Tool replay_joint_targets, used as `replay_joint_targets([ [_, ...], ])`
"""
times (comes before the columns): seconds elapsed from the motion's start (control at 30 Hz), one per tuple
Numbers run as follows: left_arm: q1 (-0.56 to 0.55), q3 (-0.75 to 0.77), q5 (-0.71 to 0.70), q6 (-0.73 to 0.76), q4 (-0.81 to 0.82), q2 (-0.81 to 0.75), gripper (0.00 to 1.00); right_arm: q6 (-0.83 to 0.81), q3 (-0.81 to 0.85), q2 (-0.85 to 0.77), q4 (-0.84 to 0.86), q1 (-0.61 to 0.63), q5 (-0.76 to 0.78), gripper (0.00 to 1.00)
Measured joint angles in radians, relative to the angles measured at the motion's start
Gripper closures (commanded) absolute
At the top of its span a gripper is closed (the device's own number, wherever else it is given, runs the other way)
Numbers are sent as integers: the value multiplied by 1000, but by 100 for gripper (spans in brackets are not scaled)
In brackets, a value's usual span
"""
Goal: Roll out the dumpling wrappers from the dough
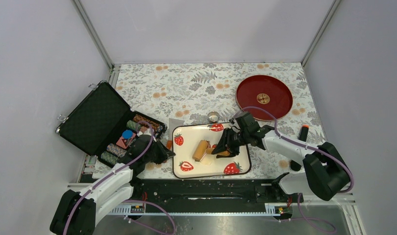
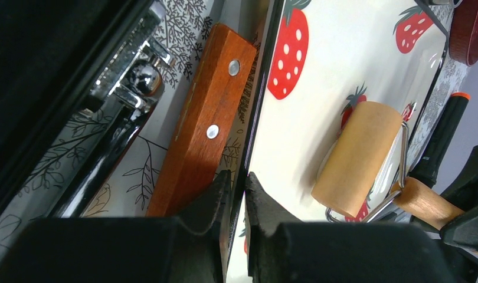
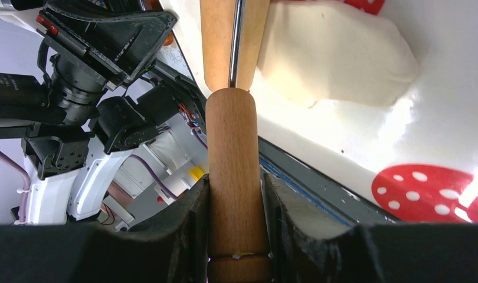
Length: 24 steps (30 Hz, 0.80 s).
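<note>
The dough is a soft pale-cream lump on the strawberry tray, just beside the tan wooden roller. In the top view the dough shows beside the roller's near end. My right gripper is shut on the roller's wooden handle, over the tray's middle. My left gripper is shut on the tray's left rim, at the tray's left side. The roller also shows in the left wrist view. No dumpling wrappers are in view.
A small metal ring cutter stands just behind the tray. A red plate lies at the back right. An open black case with chips is on the left. A wooden-handled tool lies beside the tray's left rim. An orange-capped marker is on the right.
</note>
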Motion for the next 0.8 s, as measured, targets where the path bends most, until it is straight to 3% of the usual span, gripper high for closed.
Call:
replay_joint_targets([
  [0.37, 0, -19, 5, -11, 50, -2, 100, 5, -10, 27, 95, 4, 1, 100],
  [0.8, 0, -21, 6, -14, 53, -7, 100, -48, 306, 0, -293, 44, 269, 100],
])
